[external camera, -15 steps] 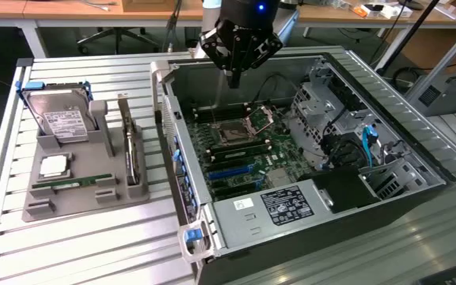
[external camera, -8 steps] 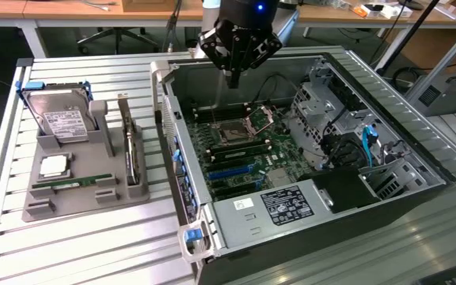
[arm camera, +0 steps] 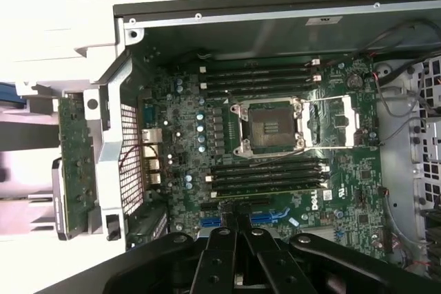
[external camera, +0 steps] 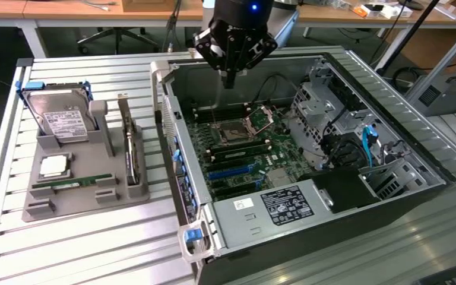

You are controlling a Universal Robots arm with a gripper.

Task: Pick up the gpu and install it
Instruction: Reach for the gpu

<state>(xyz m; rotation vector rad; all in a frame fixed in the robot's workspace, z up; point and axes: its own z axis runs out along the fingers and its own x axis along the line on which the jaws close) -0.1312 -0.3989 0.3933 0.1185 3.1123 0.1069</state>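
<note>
Slatted metal table (external camera: 69, 249) bears an open computer case (external camera: 291, 252). We see the gripper (external camera: 229, 83) at upper centre over it, fingers pressed together, empty. At centre left, the gpu (external camera: 130, 155) stands on edge in a gray holder (external camera: 78, 205).

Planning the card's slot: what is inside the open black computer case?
A green motherboard with an open silvery processor socket and blue expansion slots; a black box covers whatever lies beneath it.

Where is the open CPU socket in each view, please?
Exterior view: CPU socket near the picture's middle, on the motherboard.
Wrist view: CPU socket between the two banks of memory slots.
Shared landmark: the blue expansion slot.
</note>
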